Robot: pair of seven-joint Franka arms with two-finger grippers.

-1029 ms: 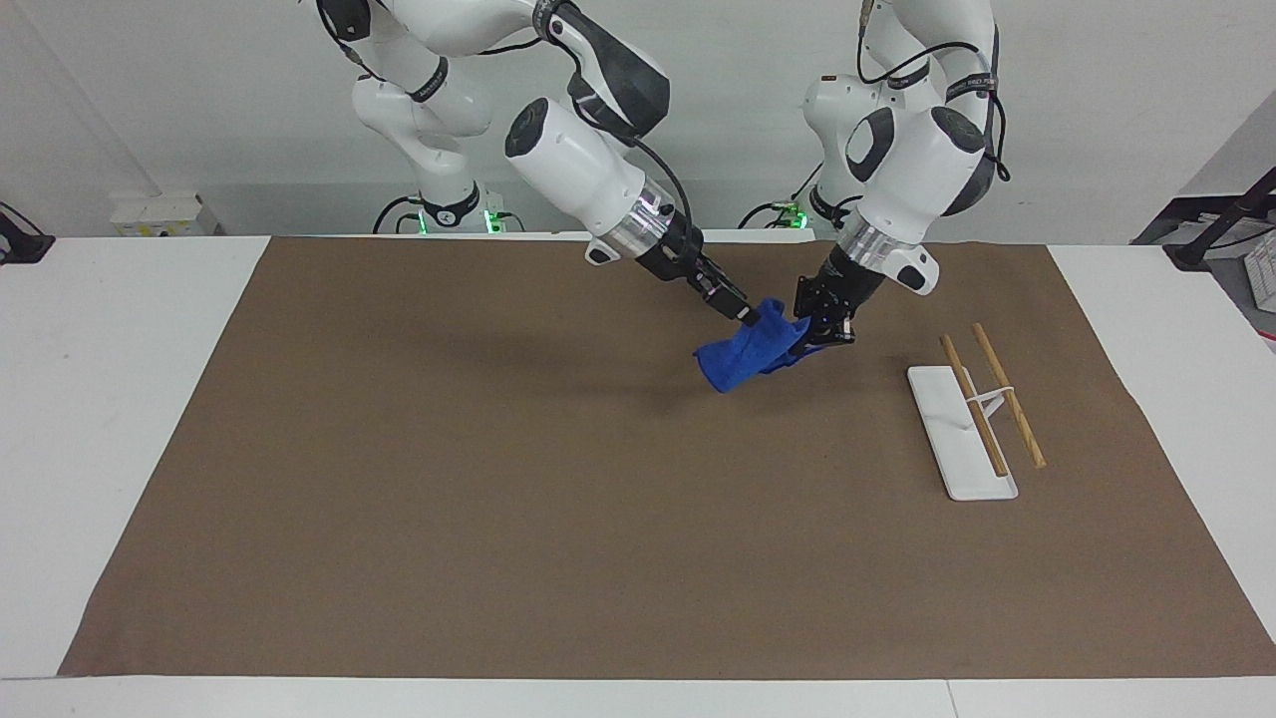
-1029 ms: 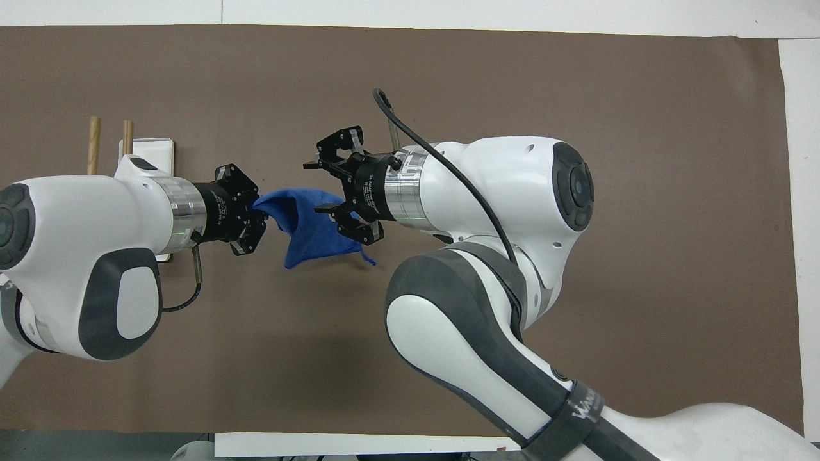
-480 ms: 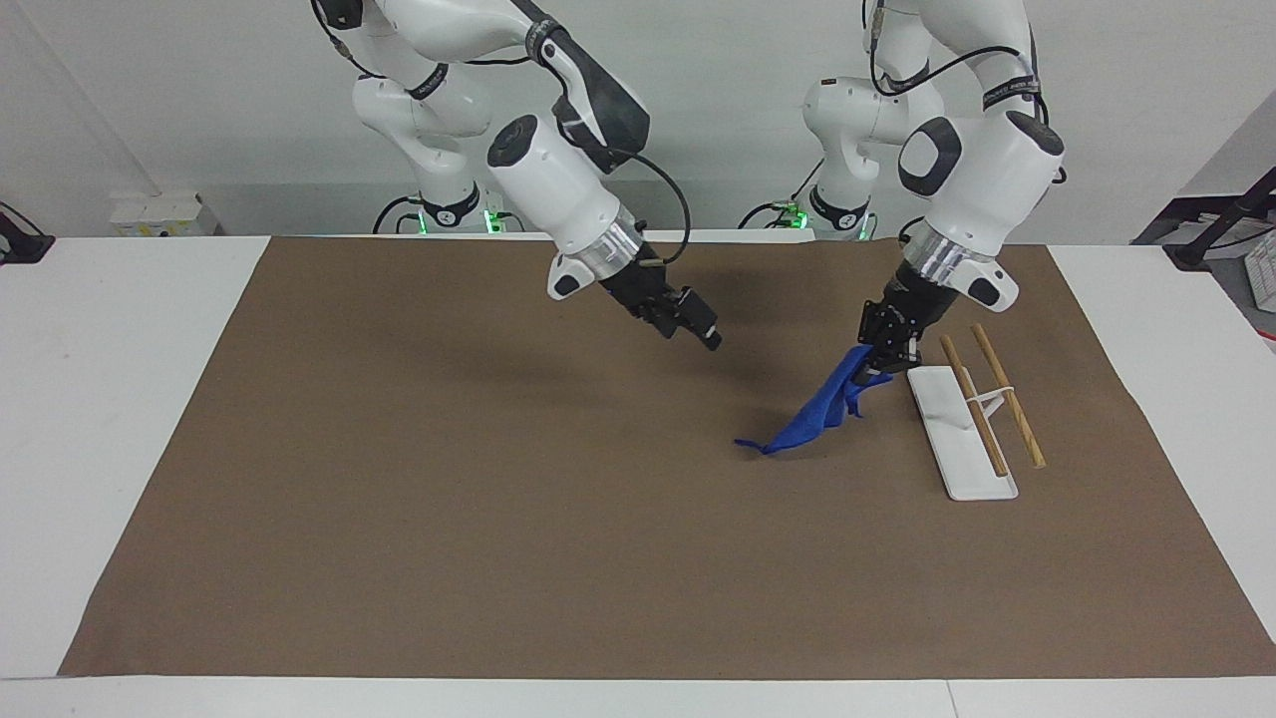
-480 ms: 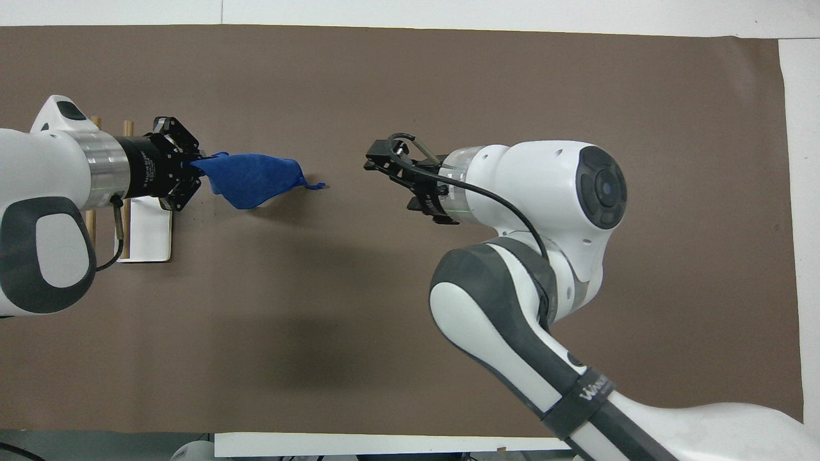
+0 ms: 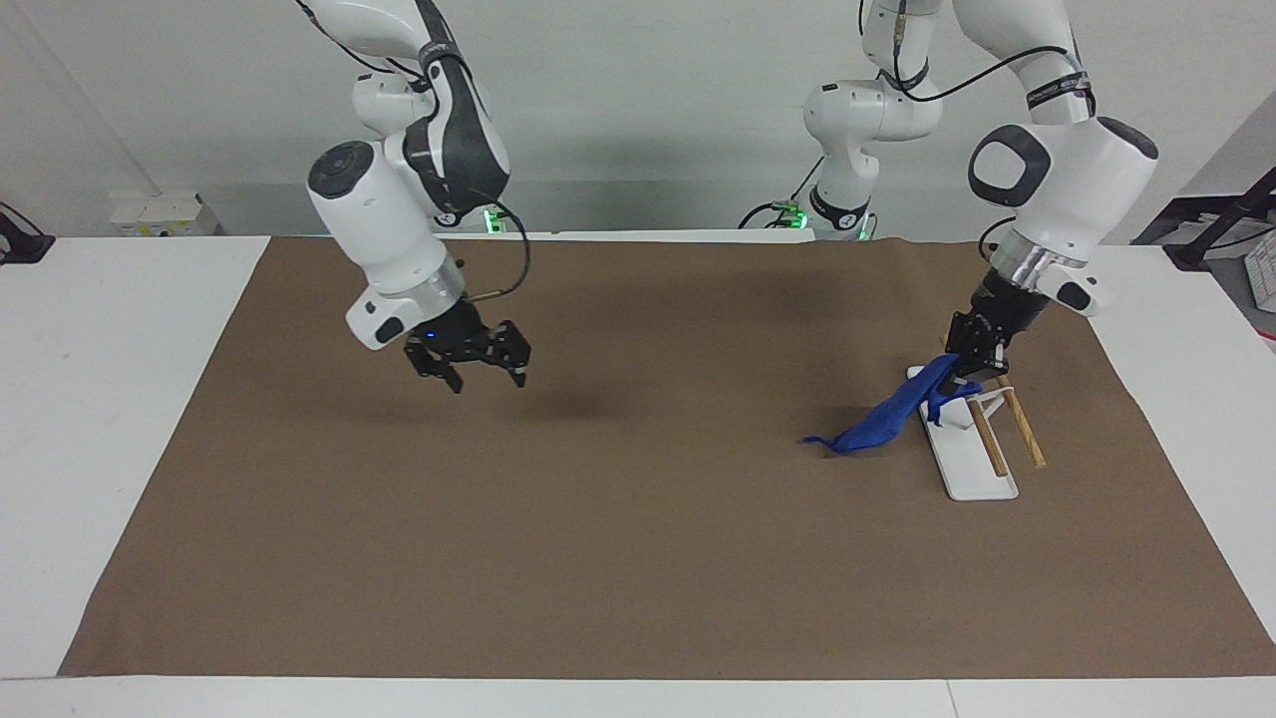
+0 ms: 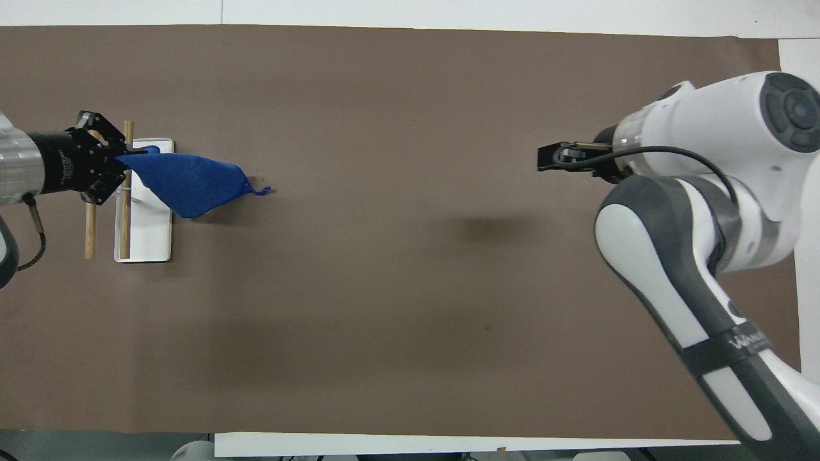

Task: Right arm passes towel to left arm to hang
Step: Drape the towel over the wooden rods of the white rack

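Observation:
My left gripper [image 5: 965, 375] is shut on one end of the blue towel [image 5: 890, 419] and holds it over the end of the white rack base [image 5: 975, 485] farther from the robots. The towel slopes down from the gripper toward the table's middle, and its low tip with the loop is at the brown mat. Two wooden rods [image 5: 1019, 421] sit on the rack's stand. In the overhead view the left gripper [image 6: 125, 160] is over the rods [image 6: 125, 211] and the towel [image 6: 192, 184] spreads past the base [image 6: 150, 240]. My right gripper [image 5: 469, 367], blue light on, is open, empty and drawn back toward the right arm's end; it also shows in the overhead view [image 6: 543, 157].
The brown mat [image 5: 638, 538] covers most of the white table [image 5: 90, 419]. A small white box [image 5: 164, 212] stands by the wall at the right arm's end. Dark equipment [image 5: 1221, 221] stands off the table at the left arm's end.
The right gripper has let go of the towel and drawn back toward its own end. The left gripper has carried the towel sideways to the rack.

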